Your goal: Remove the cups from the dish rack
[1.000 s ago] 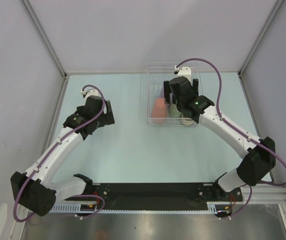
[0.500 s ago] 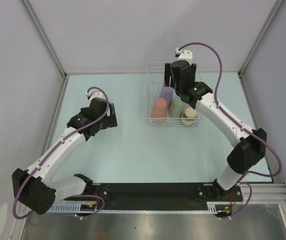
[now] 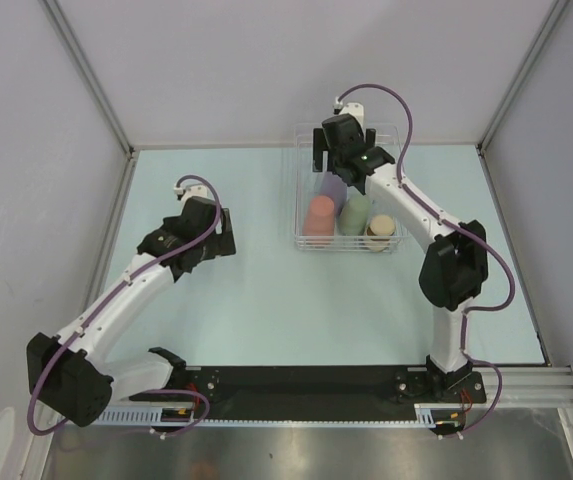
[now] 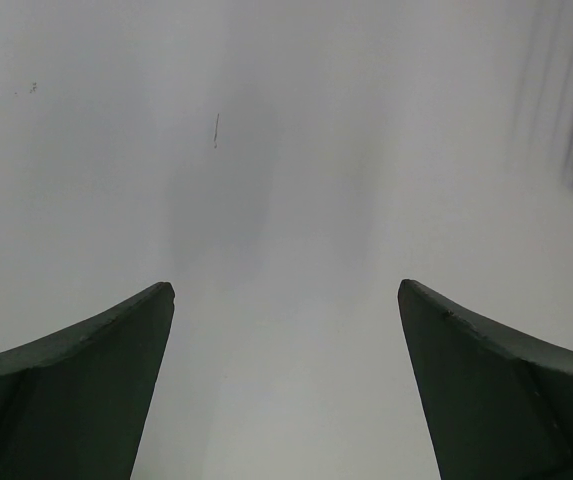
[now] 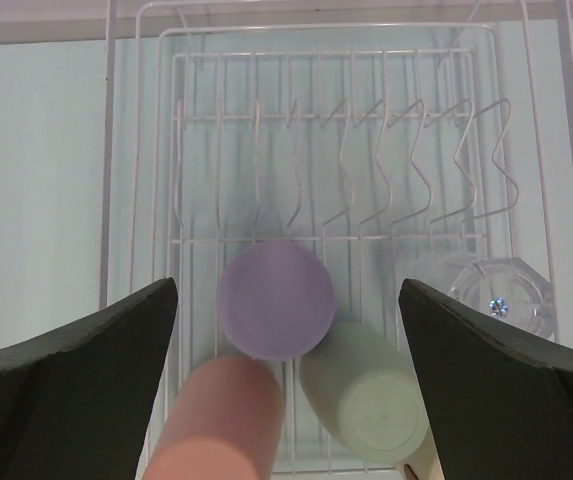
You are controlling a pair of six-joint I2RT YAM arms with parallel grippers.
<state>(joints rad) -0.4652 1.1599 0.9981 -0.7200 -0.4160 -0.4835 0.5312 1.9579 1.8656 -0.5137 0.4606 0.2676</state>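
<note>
Cups (image 3: 318, 215) are stood in the dish rack (image 3: 298, 200) on the far counter (image 3: 266, 290). Right gripper (image 5: 286, 285) fingers are spread wide above the lilac cup (image 5: 266, 305); they are best centred, lowered straight, closed gently. Left gripper (image 4: 286, 290) is spread, empty.

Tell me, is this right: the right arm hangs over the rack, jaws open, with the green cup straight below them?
Not quite: the right wrist view shows the lilac cup centred below the right gripper, jaws open; the green cup lies beside it. The rest holds.
</note>
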